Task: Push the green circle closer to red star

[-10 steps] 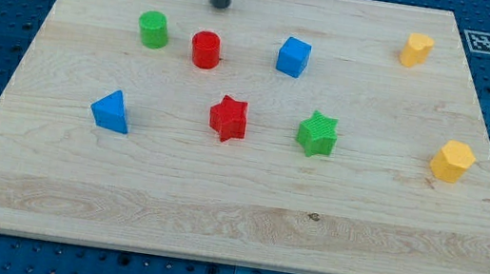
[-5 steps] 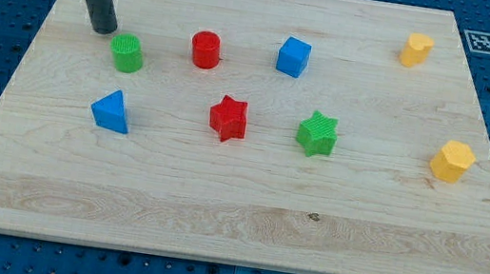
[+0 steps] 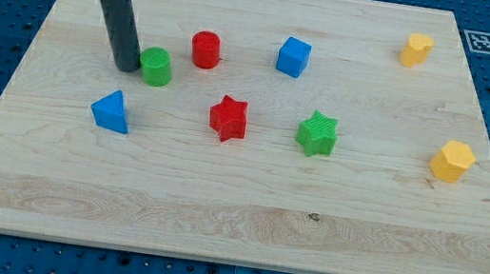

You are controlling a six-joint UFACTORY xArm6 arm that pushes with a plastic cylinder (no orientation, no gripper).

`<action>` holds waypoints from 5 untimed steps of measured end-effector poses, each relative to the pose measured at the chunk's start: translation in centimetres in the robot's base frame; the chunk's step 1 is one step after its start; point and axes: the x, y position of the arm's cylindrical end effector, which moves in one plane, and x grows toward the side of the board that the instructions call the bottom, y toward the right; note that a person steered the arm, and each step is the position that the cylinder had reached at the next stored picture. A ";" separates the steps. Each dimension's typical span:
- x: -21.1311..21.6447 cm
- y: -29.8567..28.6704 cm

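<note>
Green circle (image 3: 156, 66) sat upper left on the surface (image 3: 233, 222), left of & below red circle (image 3: 205, 50), w/ my tip (image 3: 128, 67) touching its left side. Half a sec earlier it lay further left; tip came round & shoved it rightward. Gap to red star (image 3: 228, 117) shrank, though they were still apart. No hand on this rig, just the rod.

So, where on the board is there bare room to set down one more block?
The widest free patch is the wood along the view's bottom, below the blue triangle, red star and green star. Another lies between the blue cube and the two yellow blocks. It is crowded around my tip, green circle and red circle.
</note>
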 end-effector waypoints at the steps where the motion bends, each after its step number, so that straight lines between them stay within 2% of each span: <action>1: 0.0 0.2; 2: -0.9 0.4; 5: 4.8 5.5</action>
